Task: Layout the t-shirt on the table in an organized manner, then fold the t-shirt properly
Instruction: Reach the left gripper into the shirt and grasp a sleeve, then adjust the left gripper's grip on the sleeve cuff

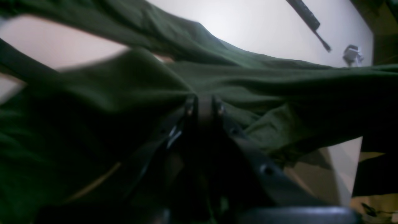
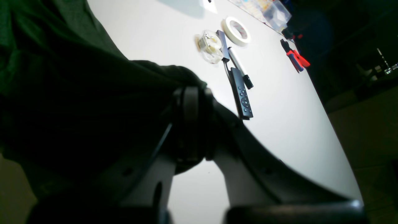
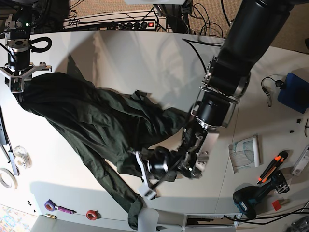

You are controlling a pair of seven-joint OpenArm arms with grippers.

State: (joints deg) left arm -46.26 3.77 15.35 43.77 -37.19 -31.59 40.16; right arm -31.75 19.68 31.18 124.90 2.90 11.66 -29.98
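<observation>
The dark green t-shirt (image 3: 87, 116) lies crumpled and stretched diagonally over the white table (image 3: 145, 58), from the upper left down to the front edge. My right gripper (image 3: 17, 86) at the far left is shut on one edge of the cloth; in its wrist view the fingers (image 2: 190, 102) pinch the t-shirt (image 2: 62, 93). My left gripper (image 3: 145, 170) is low near the front middle, also shut on the fabric. In the left wrist view the t-shirt (image 1: 264, 87) bunches into the closed fingertips (image 1: 189, 107) and hangs in folds above the table.
A black remote (image 2: 242, 96), a tape roll (image 2: 235, 31), a clear dispenser (image 2: 210, 45) and red pliers (image 2: 295, 57) lie at the table's left side. At the right are a drill (image 3: 251, 200), an orange cutter (image 3: 270, 166) and a blue case (image 3: 294, 92).
</observation>
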